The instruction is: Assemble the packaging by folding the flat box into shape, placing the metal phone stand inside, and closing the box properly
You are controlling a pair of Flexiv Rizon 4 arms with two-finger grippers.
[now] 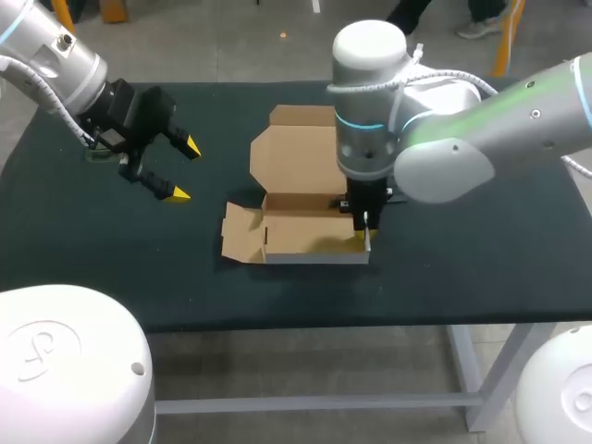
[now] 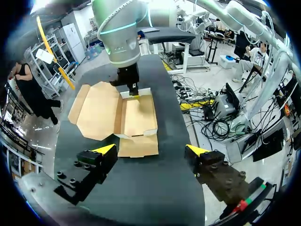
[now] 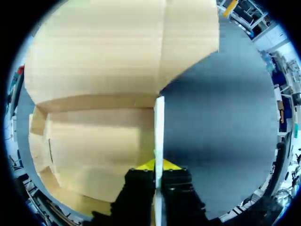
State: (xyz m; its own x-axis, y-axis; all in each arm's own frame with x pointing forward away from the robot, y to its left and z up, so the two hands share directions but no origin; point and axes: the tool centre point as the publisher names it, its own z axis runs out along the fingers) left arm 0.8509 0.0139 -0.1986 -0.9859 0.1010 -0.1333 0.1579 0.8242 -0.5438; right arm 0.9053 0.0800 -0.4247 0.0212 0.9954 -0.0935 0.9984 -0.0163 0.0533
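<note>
One dark bench (image 1: 481, 264), one cardboard box (image 1: 305, 239) and two arms are shown. The box is partly folded and lies about midway between the left and right edges of the bench. Its tray is set somewhat nearer the front edge than the far edge. The front and back walls of the tray are seen upright.

One side flap (image 1: 239, 233) is spread flat on the bench on the side of the tray facing the left edge. On the opposite side, one side wall (image 3: 159, 127) stands upright. It is pinched from both sides between the two yellow tips of the right pincer (image 1: 363, 236), which is closed narrowly upon it. In the right wrist view this wall is seen edge-on between the tips, with the tray interior on one side and bare bench on the other. The right arm (image 1: 444, 139) enters over the right edge and is directed straight down onto the wall.

The left pincer (image 1: 185, 170) is held above the bench towards the left edge, well apart from the box. Its two tips are spread wide with nothing between them. In the left wrist view the box is seen ahead of this pincer, with the side flap nearest to it.

Beyond the tray, one lid panel (image 1: 296, 148) is laid open and flat, joined at the back wall and reaching towards the far edge.
</note>
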